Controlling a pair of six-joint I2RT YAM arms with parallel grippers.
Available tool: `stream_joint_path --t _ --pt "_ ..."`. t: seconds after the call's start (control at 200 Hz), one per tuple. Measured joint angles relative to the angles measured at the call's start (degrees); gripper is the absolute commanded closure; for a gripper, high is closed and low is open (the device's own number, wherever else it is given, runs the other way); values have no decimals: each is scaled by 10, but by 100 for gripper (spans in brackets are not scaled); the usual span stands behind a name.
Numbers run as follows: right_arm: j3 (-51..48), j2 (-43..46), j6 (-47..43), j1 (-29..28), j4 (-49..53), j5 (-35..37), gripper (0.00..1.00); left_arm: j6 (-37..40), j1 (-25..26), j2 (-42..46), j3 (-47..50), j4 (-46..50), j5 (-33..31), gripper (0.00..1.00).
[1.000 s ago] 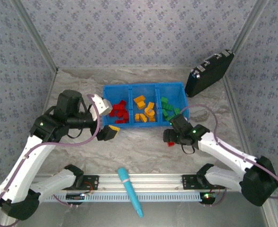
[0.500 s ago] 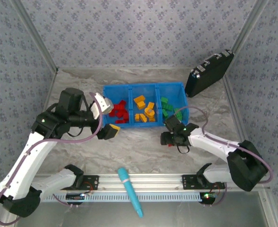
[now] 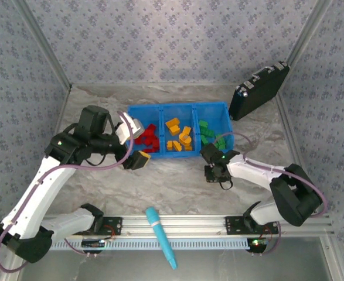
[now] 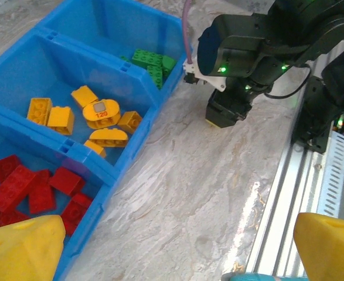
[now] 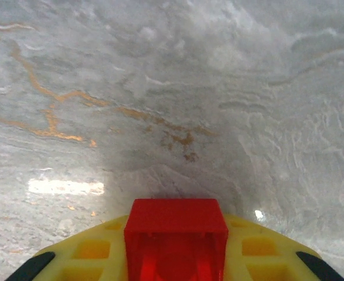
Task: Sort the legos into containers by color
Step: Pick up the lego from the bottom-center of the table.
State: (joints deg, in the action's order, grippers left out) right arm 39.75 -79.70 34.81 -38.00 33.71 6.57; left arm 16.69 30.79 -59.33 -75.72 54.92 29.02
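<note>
My right gripper (image 5: 176,257) is shut on a red lego (image 5: 176,225), low over the marble table just in front of the bin's green end (image 3: 214,173). The blue bin (image 3: 177,106) has three containers side by side: red legos (image 3: 146,139) in the left one, orange-yellow legos (image 3: 179,137) in the middle one, green legos (image 3: 210,136) in the right one. My left gripper (image 3: 135,143) hangs open at the bin's left front corner with nothing between its fingers. The left wrist view looks along the bin wall (image 4: 130,146) to the right gripper (image 4: 224,114).
A black hard case (image 3: 258,89) leans against the back right wall. A cyan pen-like tool (image 3: 161,237) lies across the aluminium rail (image 3: 218,221) at the near edge. Patterned walls close in the table on three sides.
My right gripper came down over the red lego on the table and closed on it. The left arm swung slightly right, toward the bin, still open.
</note>
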Motion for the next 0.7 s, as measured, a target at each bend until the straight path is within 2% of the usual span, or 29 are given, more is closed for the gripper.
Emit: stream_joint_path --t 0.16,0.365,0.505,0.7 --pt "98 6 -27 0 70 1 76 0 0 34 21 -16 -40 0" --pt "360 -26 -106 -8 110 15 76 2 0 111 75 -38 -103 0" --pt "565 -141 -183 -27 96 16 76 -5 -4 159 120 -65 -148 0" --pt "799 -363 -266 -47 78 -29 76 -23 -19 187 143 -73 -173 0"
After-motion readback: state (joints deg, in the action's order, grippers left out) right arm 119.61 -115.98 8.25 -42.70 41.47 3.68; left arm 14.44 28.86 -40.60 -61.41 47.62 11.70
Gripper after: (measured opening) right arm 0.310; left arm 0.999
